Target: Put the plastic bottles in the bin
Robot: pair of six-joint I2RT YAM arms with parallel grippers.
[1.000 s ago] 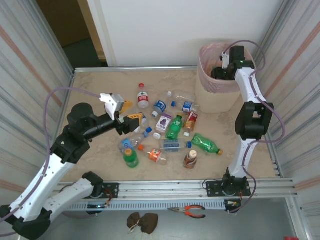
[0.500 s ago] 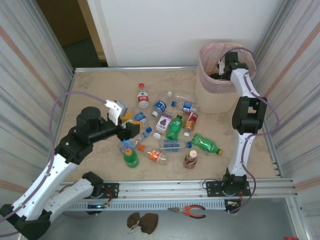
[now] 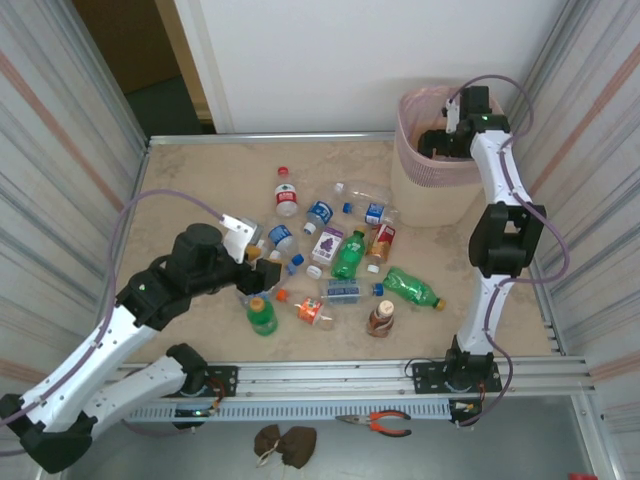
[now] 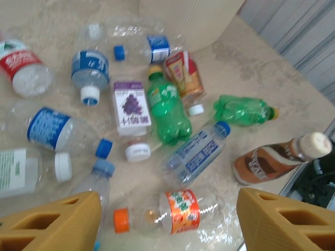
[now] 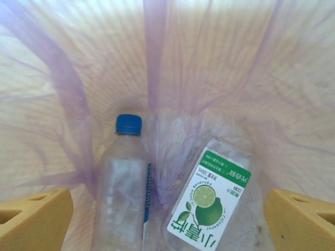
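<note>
Several plastic bottles (image 3: 348, 255) lie scattered on the middle of the table. My left gripper (image 4: 167, 230) is open high over them. A clear bottle with an orange cap and orange label (image 4: 178, 212) lies well below its yellow fingers (image 4: 49, 219), not gripped. In the top view the left gripper (image 3: 262, 262) sits at the pile's left edge. My right gripper (image 5: 167, 230) is open inside the mouth of the bin (image 3: 435, 175), holding nothing. Below it, on the pink liner, lie a clear blue-capped bottle (image 5: 123, 188) and a lime-labelled bottle (image 5: 214, 204).
A purple grape carton (image 4: 128, 104) lies among the bottles. A brown bottle (image 3: 381, 318) and a green one (image 3: 412, 288) lie near the front rail. Corrugated walls close both sides. Pliers (image 3: 375, 423) lie below the rail.
My left arm has swung inward and down toward the near side of the bottle pile. The right wrist dipped into the bin, then rose a little and shifted right.
</note>
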